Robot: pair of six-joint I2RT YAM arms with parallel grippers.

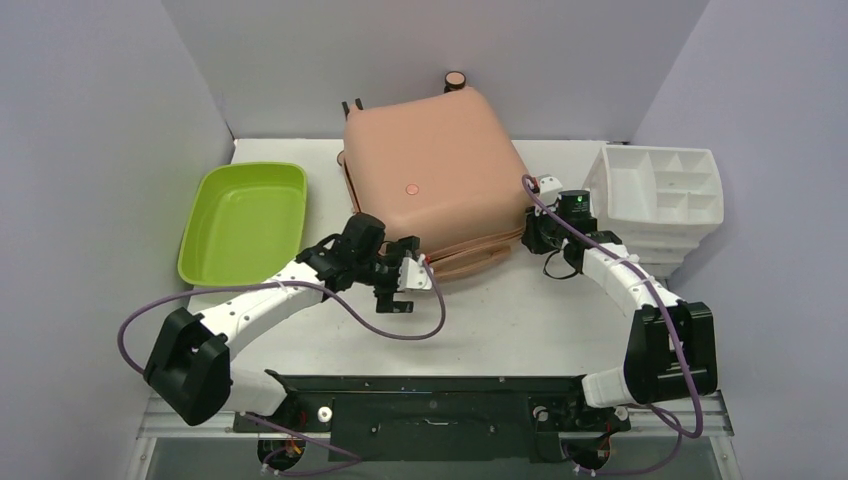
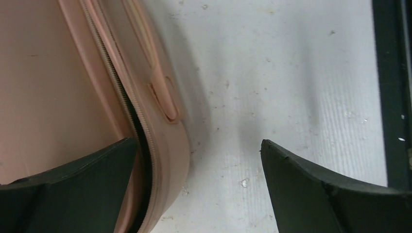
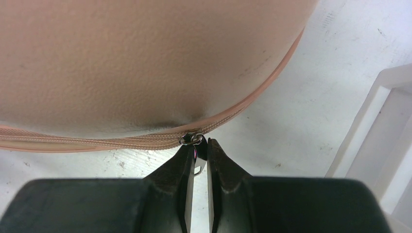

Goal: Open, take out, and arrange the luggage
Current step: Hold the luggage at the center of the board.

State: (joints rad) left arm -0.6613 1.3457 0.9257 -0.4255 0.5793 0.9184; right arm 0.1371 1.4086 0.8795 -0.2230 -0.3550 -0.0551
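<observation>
Luggage (image 1: 430,170) flat mid-table between tub (image 1: 245,220) and organizer (image 1: 665,185), lid down, nothing out; zip (image 2: 127,104) gapes along near-left edge; right gripper (image 3: 200,155) pinches zip pull (image 3: 196,141); left gripper (image 2: 197,141) spread wide, empty, astride that edge; unzipping seemingly part done; opening, unpacking, arranging remain.

suitcase (image 1: 430,165): salmon-pink shell, plain, finely grained; logo (image 1: 408,187) a darker copper dot.
wheel (image 1: 455,80): black, pink cap.
zip (image 2: 108,63): pink tape, black gap beside it.
zip pull (image 3: 192,139): silver.
tub (image 1: 243,220): lime-green.
organizer (image 1: 660,190): white.
table (image 1: 520,320): white, grey scuffs.
arms (image 1: 260,305): white, black joints.
cables (image 1: 405,339): purple.
</observation>
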